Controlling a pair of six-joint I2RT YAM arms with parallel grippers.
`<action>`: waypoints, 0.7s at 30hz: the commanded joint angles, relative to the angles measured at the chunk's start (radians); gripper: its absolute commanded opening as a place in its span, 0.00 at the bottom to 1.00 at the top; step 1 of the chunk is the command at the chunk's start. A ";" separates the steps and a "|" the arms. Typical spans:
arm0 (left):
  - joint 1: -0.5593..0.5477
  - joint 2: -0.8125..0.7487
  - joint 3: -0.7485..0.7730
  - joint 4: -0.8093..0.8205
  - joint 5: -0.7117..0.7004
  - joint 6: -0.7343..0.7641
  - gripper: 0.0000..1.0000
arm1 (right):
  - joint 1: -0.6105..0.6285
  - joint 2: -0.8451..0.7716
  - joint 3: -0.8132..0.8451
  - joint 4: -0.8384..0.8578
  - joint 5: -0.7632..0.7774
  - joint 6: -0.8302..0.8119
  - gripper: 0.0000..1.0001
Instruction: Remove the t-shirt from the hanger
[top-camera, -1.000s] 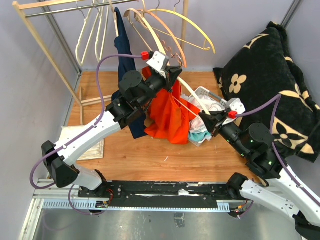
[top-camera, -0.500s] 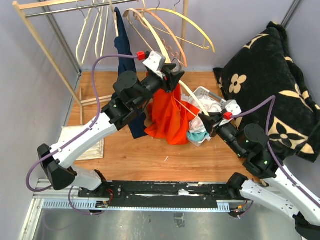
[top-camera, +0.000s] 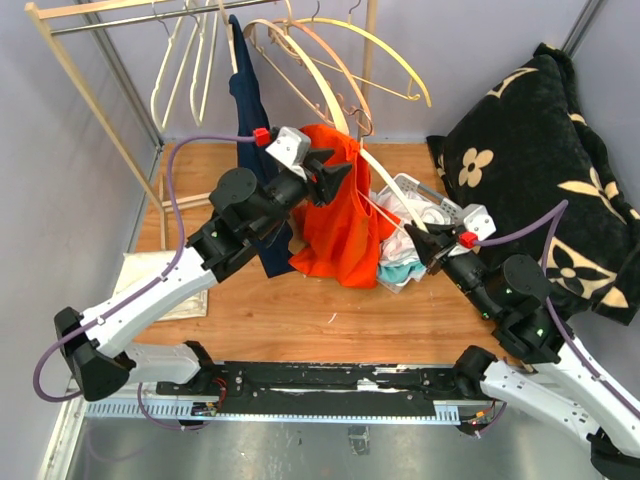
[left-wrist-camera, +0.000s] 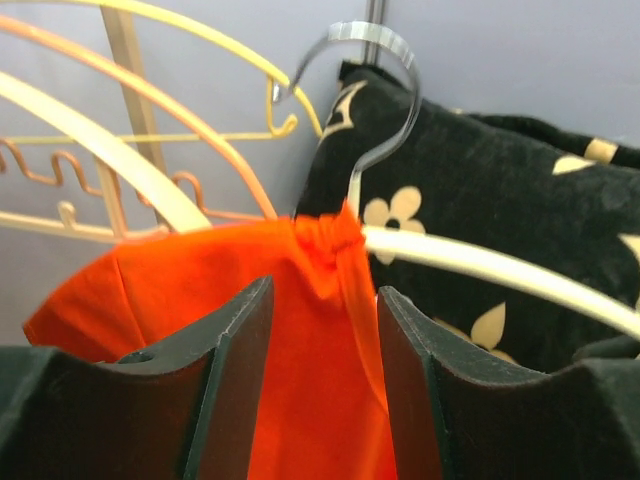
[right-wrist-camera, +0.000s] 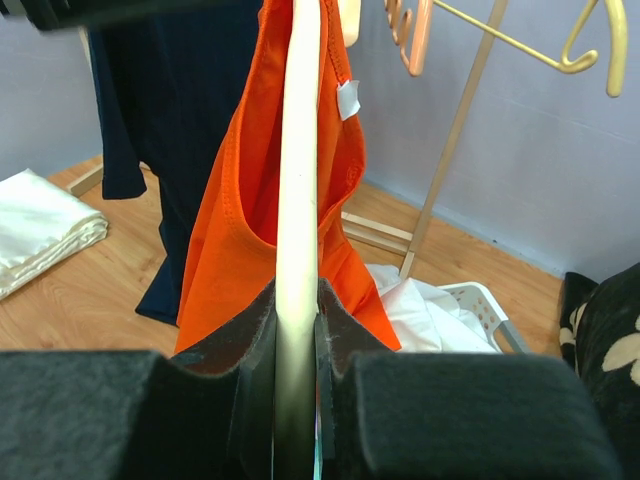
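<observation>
The orange t-shirt (top-camera: 340, 225) hangs bunched on one side of a cream hanger (top-camera: 392, 192), its top gathered at the foot of the metal hook (left-wrist-camera: 385, 90). My left gripper (top-camera: 326, 176) is open just left of the shirt's top. In the left wrist view its two fingers (left-wrist-camera: 235, 370) stand apart, with orange cloth (left-wrist-camera: 310, 340) showing in the gap beyond them and not pinched. My right gripper (top-camera: 420, 240) is shut on the bare lower end of the hanger's arm (right-wrist-camera: 298, 180). The shirt (right-wrist-camera: 225, 240) drapes farther up that arm.
A wooden rack (top-camera: 110, 20) at the back carries several empty hangers (top-camera: 190, 60) and a navy garment (top-camera: 248, 100). A white basket (top-camera: 425, 205) of clothes stands under the hanger. A black floral blanket (top-camera: 540, 150) fills the right. Folded white cloth (top-camera: 185, 295) lies at the left.
My left gripper has opened, let go of the t-shirt and drawn back to the left. The right gripper keeps its grip on the hanger's arm.
</observation>
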 joint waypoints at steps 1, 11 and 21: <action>-0.005 0.001 -0.054 0.057 -0.010 -0.044 0.51 | 0.008 -0.026 0.016 0.119 0.004 -0.035 0.01; -0.005 0.050 -0.050 0.099 0.024 -0.064 0.52 | 0.009 -0.049 0.015 0.104 0.000 -0.034 0.01; -0.005 0.015 -0.108 0.172 0.122 -0.106 0.55 | 0.007 -0.050 0.011 0.104 -0.002 -0.032 0.01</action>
